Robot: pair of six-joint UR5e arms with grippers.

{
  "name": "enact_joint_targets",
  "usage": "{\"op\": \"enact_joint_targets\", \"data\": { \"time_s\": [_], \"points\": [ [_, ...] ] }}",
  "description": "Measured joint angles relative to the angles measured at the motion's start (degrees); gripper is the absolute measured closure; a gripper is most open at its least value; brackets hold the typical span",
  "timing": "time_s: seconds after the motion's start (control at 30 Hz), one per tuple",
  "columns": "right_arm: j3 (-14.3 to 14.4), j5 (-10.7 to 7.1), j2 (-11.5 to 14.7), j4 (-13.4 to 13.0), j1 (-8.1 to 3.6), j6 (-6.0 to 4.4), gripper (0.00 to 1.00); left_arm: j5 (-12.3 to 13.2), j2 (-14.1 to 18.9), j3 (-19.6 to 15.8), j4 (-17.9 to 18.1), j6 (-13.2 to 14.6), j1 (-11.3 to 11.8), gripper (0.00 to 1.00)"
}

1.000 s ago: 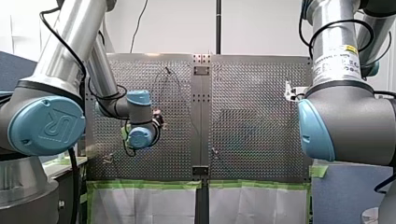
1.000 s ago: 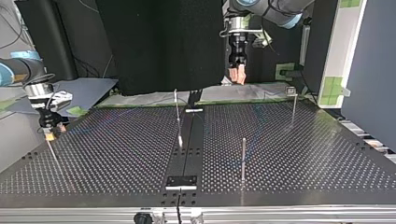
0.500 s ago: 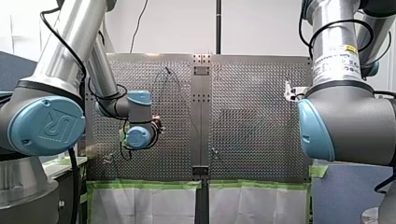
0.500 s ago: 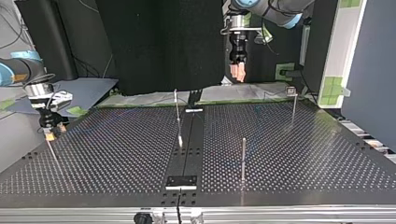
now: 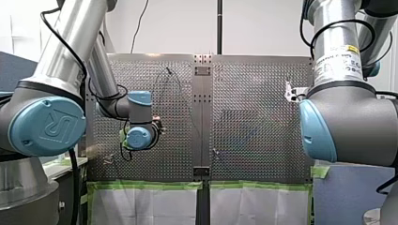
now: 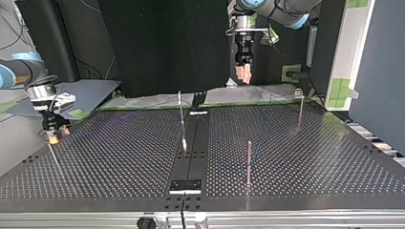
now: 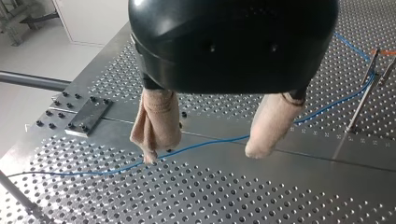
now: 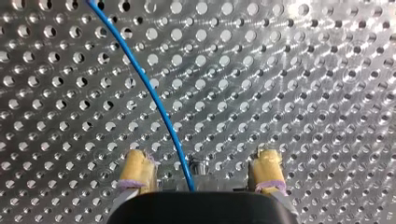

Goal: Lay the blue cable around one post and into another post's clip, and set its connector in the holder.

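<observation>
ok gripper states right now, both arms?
Left gripper: open, holding nothing.
Right gripper: open; blue cable passes through the gap, not clamped.

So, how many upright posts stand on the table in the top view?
4. One post stands near the view's middle, one nearer the camera to its right, one at the far right, one under my right gripper at the left. Others may be hidden.
</observation>
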State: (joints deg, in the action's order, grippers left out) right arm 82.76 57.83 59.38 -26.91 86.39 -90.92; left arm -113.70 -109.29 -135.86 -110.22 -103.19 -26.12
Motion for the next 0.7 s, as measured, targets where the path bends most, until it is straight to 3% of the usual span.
{"op": "enact_joint_targets", "data": {
  "time_s": [0.7],
  "points": [
    [0.01, -1.21, 0.00, 0.39, 0.68, 0.30, 0.01, -0.42, 0.00, 0.00, -0.01, 0.10, 0.24, 0.02]
  ]
}}
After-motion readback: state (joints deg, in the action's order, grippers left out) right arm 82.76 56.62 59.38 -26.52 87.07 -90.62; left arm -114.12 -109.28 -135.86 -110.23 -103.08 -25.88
